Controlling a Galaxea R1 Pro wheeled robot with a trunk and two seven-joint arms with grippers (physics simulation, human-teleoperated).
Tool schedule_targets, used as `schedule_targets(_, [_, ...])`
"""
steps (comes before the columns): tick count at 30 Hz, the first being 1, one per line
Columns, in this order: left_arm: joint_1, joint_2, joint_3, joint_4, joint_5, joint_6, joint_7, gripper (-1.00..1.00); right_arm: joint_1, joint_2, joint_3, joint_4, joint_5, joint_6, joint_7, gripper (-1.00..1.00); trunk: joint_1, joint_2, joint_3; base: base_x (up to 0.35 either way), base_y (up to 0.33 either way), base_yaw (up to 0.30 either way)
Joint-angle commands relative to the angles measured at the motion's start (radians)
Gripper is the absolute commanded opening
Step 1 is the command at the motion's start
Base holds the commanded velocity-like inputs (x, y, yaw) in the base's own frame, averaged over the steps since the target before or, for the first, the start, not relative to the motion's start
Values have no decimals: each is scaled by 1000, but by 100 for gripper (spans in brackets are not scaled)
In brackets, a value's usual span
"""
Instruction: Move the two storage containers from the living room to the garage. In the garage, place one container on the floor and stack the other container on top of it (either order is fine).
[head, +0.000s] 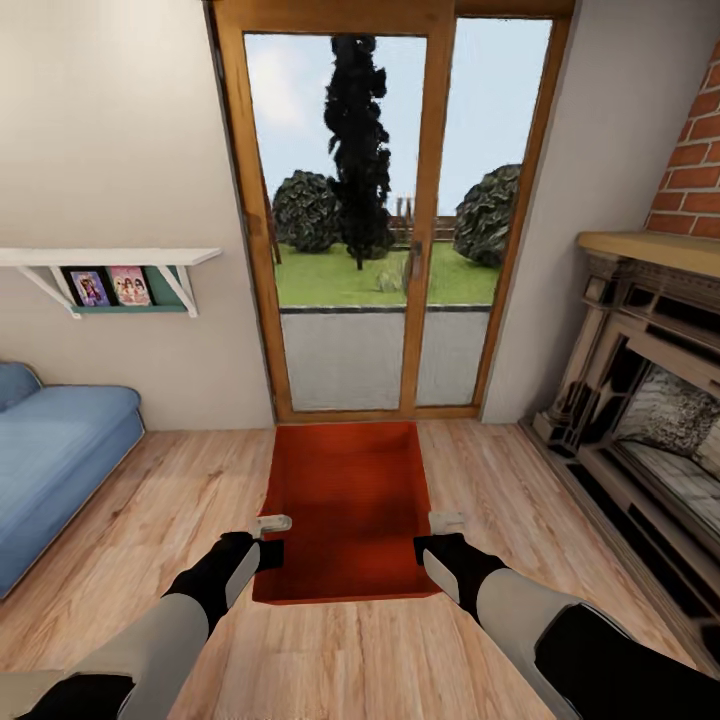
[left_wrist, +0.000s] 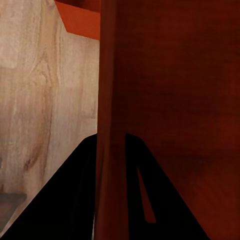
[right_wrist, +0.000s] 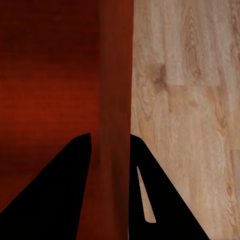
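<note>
One orange-red storage container (head: 350, 510) hangs level between my arms over the light wood-plank floor (head: 180, 490) of the living room, its open top facing up. My left gripper (head: 270, 540) is shut on its left wall and my right gripper (head: 440, 535) on its right wall. Both wrist views show the dark fingers straddling a thin wall: the left gripper (left_wrist: 111, 190) on one wall (left_wrist: 107, 100), the right gripper (right_wrist: 110, 185) on the other wall (right_wrist: 115, 75). Another orange-red edge (left_wrist: 80, 17) shows past the wall in the left wrist view; I cannot tell what it belongs to.
Wood-framed glass doors (head: 380, 250) stand straight ahead behind the container. A blue sofa (head: 50, 450) is at the left under a white wall shelf (head: 110, 260). A fireplace (head: 640, 400) with a brick chimney lines the right side. Bare plank floor lies on both sides.
</note>
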Motion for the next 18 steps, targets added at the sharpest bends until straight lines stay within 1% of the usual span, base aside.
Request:
schedule_targets(1, [0, -1, 5, 1, -12, 8, 13, -100, -1, 9, 5, -4, 22, 7, -5, -100, 1, -2, -2, 0, 0, 299])
schedule_targets(18, [0, 0, 5, 2, -12, 8, 13, -100, -1, 9, 5, -4, 22, 8, -5, -100, 1, -2, -2, 0, 0, 296])
